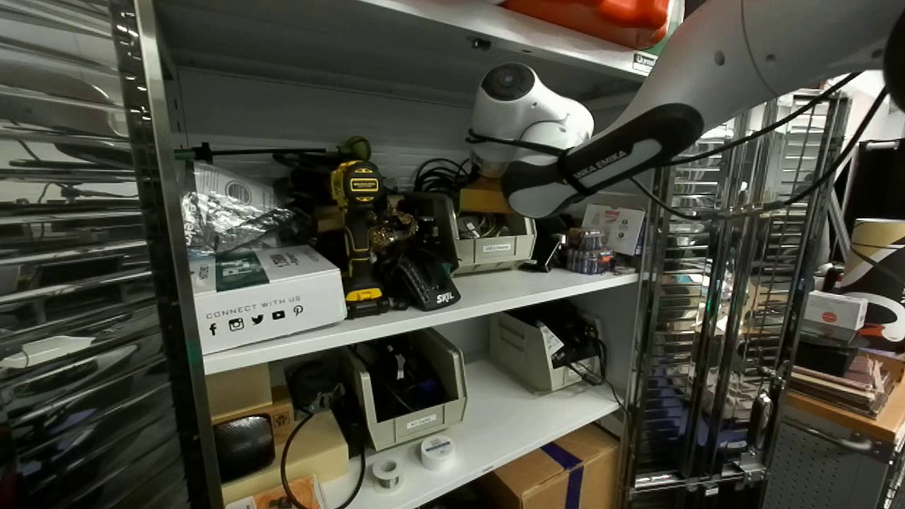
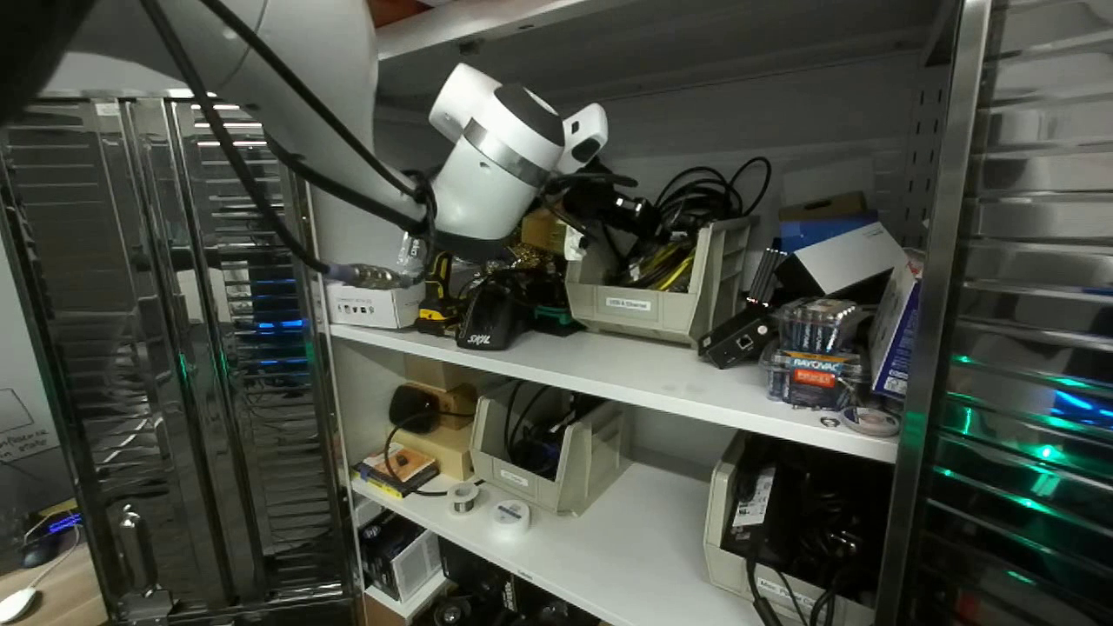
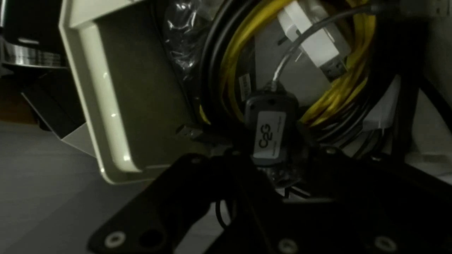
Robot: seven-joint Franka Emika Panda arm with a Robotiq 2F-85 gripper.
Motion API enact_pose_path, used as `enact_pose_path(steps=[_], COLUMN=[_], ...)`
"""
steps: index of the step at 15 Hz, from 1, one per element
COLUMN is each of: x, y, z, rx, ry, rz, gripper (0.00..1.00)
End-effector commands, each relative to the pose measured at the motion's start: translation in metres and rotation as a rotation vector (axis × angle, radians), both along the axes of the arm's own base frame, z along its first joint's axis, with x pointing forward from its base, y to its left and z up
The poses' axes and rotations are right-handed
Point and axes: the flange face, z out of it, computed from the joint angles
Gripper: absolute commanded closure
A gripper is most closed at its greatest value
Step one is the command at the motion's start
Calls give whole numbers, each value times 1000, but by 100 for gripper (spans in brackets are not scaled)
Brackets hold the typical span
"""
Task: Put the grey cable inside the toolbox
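The grey cable (image 3: pixel 271 102) has a dark grey body with a white C2G label and a thin grey lead curving to the upper right of the wrist view. My gripper (image 3: pixel 270 141) has its dark fingers close on both sides of that body and appears shut on it; finger contact is poorly lit. The toolbox seems to be the beige open bin (image 2: pixel 639 304) on the middle shelf, also in an exterior view (image 1: pixel 495 256); its rim (image 3: pixel 97 106) shows in the wrist view. The gripper (image 2: pixel 639 222) hangs over the bin's opening. In an exterior view, the arm hides it.
The bin holds coiled yellow cables (image 3: pixel 243 38), black cables and a white plug (image 3: pixel 310 38). Beside it stand a SKIL tool (image 2: pixel 487 317), a black device (image 2: pixel 737 337) and battery packs (image 2: pixel 813 348). The upper shelf (image 2: pixel 487 30) is above the arm.
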Motion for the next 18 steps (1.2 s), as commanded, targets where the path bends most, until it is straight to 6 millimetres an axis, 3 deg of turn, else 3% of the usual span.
enact_pose_path(steps=[1, 3, 7, 12, 18], x=[18, 11, -22, -81, -156], y=[7, 12, 21, 19, -4], z=[0, 5, 36, 54, 33], rx=[-31, -19, 3, 7, 168], ry=[26, 44, 45, 96, 248], rz=[31, 67, 132, 141, 157], gripper=[40, 33, 1, 0, 0])
